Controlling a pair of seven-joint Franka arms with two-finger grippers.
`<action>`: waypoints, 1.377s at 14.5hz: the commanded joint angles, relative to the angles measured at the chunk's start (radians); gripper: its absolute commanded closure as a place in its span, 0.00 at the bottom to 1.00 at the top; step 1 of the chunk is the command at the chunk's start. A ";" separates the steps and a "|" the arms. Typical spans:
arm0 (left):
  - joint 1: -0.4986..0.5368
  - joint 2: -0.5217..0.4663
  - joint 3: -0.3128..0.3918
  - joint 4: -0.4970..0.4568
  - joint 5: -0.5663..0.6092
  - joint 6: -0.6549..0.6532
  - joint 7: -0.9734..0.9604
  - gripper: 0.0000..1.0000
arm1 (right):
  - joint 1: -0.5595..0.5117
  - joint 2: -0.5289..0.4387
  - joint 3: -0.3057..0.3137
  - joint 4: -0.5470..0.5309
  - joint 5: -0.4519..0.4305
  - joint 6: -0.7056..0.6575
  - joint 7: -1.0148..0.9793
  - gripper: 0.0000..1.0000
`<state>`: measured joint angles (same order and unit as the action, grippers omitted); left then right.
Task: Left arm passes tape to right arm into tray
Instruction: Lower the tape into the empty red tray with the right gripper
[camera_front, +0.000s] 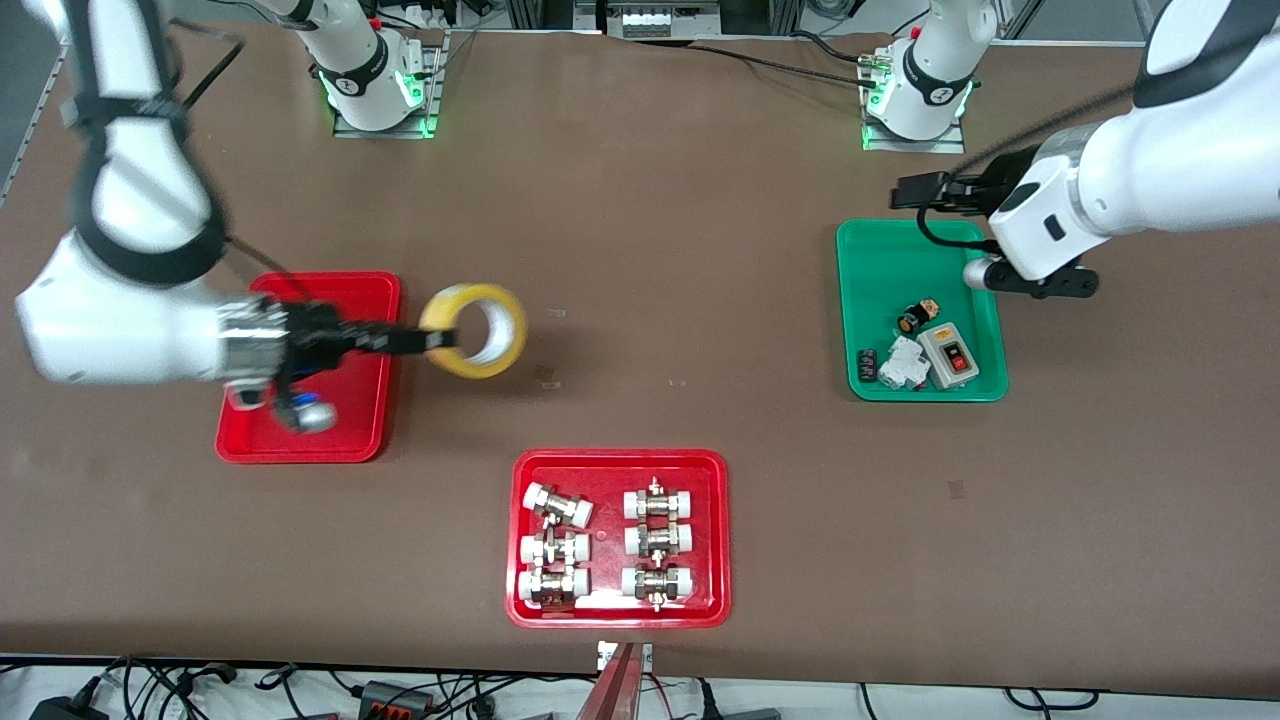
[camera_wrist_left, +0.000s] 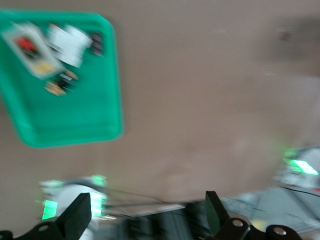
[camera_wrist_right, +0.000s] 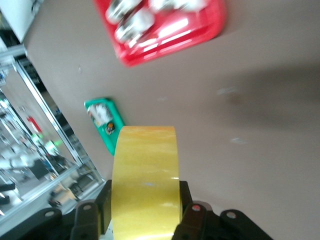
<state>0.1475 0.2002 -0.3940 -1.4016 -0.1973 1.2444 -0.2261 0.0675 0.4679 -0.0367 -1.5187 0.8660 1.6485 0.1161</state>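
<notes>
Fittings tray (camera_front: 619, 605) nearest, right pincer (camera_front: 435, 341) gripping tape (camera_front: 478, 330), left pincer (camera_wrist_left: 145, 215) open

Glossy white arms (camera_front: 1150, 170) with black joint bands, black cables, black pincers (camera_front: 425, 340).

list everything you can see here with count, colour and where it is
tape: 1, translucent yellow with white core, held above the table beside the plain red tray
plain red tray: 1, red, toward the right arm's end of the table
tray of pipe fittings: 1, red, nearest the front camera, holds six metal fittings with white ends
green tray: 1, green, toward the left arm's end, holds small electrical parts
table: 1, brown
right gripper: 1, black, shut on the tape, reaching out over the plain red tray's edge
left gripper: 1, black, open and empty, up over the green tray's edge
</notes>
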 joint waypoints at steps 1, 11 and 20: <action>0.039 -0.053 0.004 -0.002 0.110 -0.005 0.169 0.00 | -0.096 0.037 0.021 0.014 -0.086 -0.032 -0.071 0.60; -0.146 -0.213 0.392 -0.185 0.156 0.176 0.599 0.00 | -0.370 0.228 0.021 0.009 -0.142 -0.108 -0.587 0.60; -0.052 -0.266 0.270 -0.139 0.223 0.204 0.272 0.00 | -0.396 0.322 0.021 0.011 -0.150 -0.096 -0.725 0.59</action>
<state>0.0608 -0.0468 -0.0851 -1.5341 0.0061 1.4688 0.1628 -0.2986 0.7686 -0.0279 -1.5216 0.7245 1.5651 -0.5598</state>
